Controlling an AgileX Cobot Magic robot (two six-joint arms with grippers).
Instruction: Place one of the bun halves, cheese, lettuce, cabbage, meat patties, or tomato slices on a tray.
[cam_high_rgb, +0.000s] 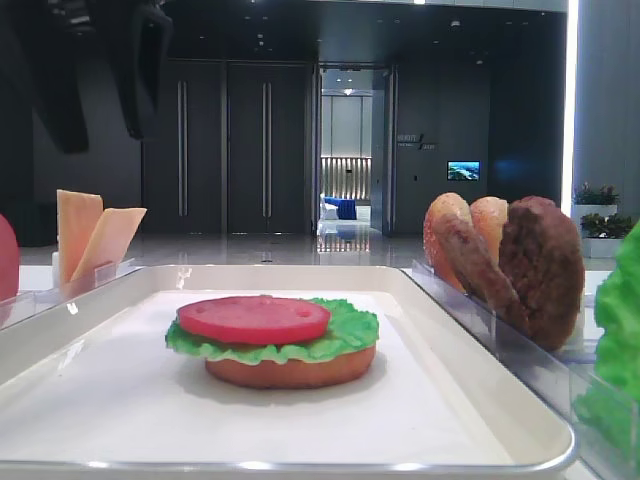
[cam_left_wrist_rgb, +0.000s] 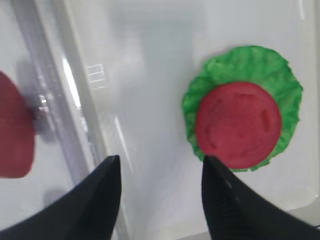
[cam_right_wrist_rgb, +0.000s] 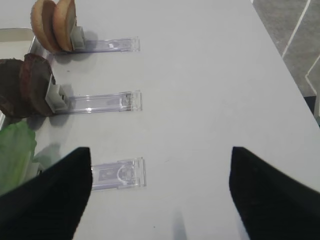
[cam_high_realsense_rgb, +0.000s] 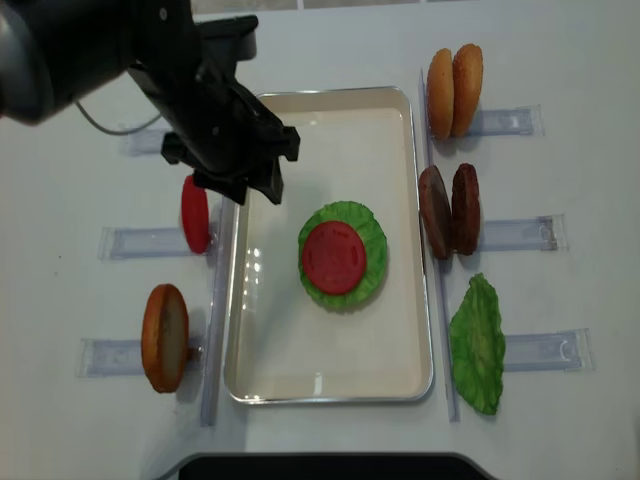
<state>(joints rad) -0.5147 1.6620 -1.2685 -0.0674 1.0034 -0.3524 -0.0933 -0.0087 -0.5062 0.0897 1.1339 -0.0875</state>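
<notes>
The white tray (cam_high_realsense_rgb: 410, 240) holds a stack: a bun half (cam_high_rgb: 290, 370) at the bottom, lettuce (cam_high_realsense_rgb: 368, 262) on it, and a tomato slice (cam_high_realsense_rgb: 333, 257) on top. My left gripper (cam_left_wrist_rgb: 160, 160) hangs open and empty over the tray's left part, just left of that stack, with the arm (cam_high_realsense_rgb: 200, 90) reaching in from the upper left. A second tomato slice (cam_high_realsense_rgb: 195, 213) stands in its holder outside the tray's left rim. My right gripper (cam_right_wrist_rgb: 161, 150) is open and empty above the bare table, near a clear holder (cam_right_wrist_rgb: 117, 175).
Right of the tray stand two bun halves (cam_high_realsense_rgb: 455, 90), two meat patties (cam_high_realsense_rgb: 448, 210) and a lettuce leaf (cam_high_realsense_rgb: 478, 343) in clear holders. On the left stand another bun half (cam_high_realsense_rgb: 165, 337) and cheese slices (cam_high_rgb: 95, 240).
</notes>
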